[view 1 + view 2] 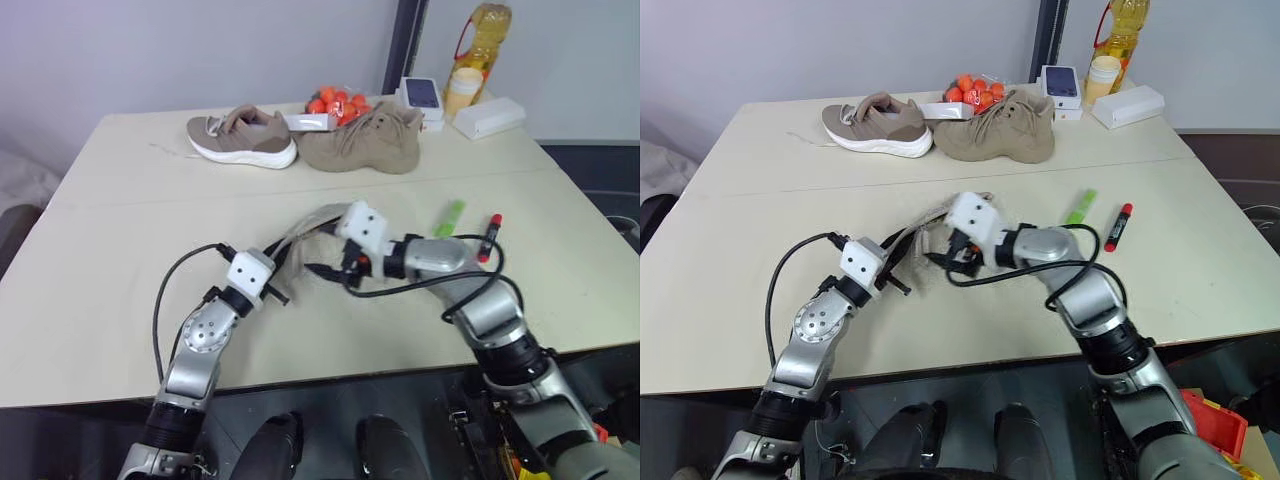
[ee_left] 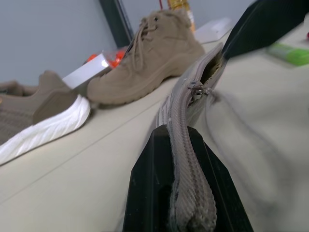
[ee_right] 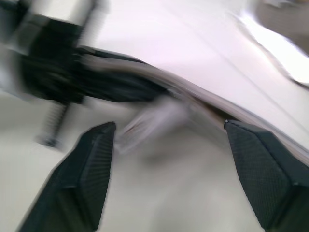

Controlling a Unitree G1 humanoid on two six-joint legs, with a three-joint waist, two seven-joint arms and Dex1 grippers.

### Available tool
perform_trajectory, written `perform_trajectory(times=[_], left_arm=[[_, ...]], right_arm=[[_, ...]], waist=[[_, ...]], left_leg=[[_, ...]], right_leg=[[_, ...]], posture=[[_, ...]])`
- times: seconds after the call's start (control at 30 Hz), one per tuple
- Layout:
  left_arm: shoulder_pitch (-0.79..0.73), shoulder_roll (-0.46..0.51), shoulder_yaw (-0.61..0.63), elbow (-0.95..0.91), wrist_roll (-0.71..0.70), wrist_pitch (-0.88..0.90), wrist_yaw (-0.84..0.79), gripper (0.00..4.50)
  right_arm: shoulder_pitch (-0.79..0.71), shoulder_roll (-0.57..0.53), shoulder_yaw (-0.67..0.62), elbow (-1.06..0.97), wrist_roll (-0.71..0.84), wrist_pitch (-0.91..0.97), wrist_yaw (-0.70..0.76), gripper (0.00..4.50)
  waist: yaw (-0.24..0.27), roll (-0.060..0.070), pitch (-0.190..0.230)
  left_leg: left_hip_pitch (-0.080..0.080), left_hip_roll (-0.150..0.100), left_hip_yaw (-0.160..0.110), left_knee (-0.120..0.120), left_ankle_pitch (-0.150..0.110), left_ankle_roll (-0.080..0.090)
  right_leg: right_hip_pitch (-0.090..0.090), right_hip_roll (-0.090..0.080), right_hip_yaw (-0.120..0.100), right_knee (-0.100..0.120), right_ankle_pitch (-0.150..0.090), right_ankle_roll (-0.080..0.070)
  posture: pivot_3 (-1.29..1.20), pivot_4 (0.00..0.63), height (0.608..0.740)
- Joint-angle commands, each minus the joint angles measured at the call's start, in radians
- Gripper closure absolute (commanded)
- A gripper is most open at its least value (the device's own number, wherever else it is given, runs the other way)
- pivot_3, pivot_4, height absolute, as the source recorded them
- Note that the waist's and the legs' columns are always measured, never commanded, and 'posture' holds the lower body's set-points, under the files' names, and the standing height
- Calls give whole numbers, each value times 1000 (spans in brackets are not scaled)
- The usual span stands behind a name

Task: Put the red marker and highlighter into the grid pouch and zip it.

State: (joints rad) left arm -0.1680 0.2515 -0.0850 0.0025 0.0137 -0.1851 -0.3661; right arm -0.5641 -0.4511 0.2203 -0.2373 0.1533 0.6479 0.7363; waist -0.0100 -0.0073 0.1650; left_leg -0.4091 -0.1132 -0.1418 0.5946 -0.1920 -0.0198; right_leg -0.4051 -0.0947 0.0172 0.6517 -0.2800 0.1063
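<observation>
The left end effector [image 2: 186, 188] has its two black fingers [image 2: 147, 183] pressed together on the zipper edge of the pouch [image 2: 231, 130], lifting that edge off the tabletop [image 1: 120, 250]. In the left wrist view the zipper band runs away from the pinch to a small metal slider [image 2: 195, 88], and past the slider the mouth gapes a little.

The right end effector [image 3: 166, 169] faces the left one across the pouch, its fingers [image 3: 94, 164] spread wide with nothing between them. Its wrist view is blurred, so whether a fingertip brushes the fabric is hard to say; it seems to hang just over the pouch near the zipper.

The highlighter [image 1: 449, 217] lies on the tabletop to the right of the right end effector, beyond its forearm, apart from the pouch. The marker [image 1: 1118, 226] lies just right of the highlighter, a little farther from the end effector; both are outside the pouch.

Well beyond both end effectors, at the far side of the tabletop, stand two tan shoes [image 1: 300, 138], with orange balls [image 1: 335, 102] and a yellow bottle [image 1: 482, 40] behind them.
</observation>
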Motion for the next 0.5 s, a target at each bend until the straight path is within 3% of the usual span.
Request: perform_trajectory(times=[0.03, 0.27, 0.4, 0.5], left_arm=[[3, 11, 35, -20, 5, 6, 29, 4500], [-24, 5, 21, 31, 18, -4, 42, 4500], [-34, -5, 13, 40, 22, -12, 40, 4500], [-34, -9, 13, 41, 16, -23, 35, 4500]], right_arm=[[10, -7, -92, 47, -29, -4, -104, 1088], [-42, 75, -294, 297, -81, 73, -438, 1088], [-79, 123, -388, 403, -74, 87, -580, 53], [-95, 139, -404, 458, -99, 69, -662, 53]], waist=[[-3, 0, 0], [0, 0, 0], [-2, 0, 0], [-3, 0, 0]], left_leg=[[0, 0, 0, 0, 0, 0], [0, 0, 1, 0, 0, 0], [0, 0, 1, 0, 0, 0], [0, 0, 1, 0, 0, 0]], right_leg=[[0, 0, 0, 0, 0, 0], [0, 0, 1, 0, 0, 0], [0, 0, 1, 0, 0, 0], [0, 1, 1, 0, 0, 0]], posture=[[0, 150, 740], [0, 150, 740], [0, 150, 740], [0, 150, 740]])
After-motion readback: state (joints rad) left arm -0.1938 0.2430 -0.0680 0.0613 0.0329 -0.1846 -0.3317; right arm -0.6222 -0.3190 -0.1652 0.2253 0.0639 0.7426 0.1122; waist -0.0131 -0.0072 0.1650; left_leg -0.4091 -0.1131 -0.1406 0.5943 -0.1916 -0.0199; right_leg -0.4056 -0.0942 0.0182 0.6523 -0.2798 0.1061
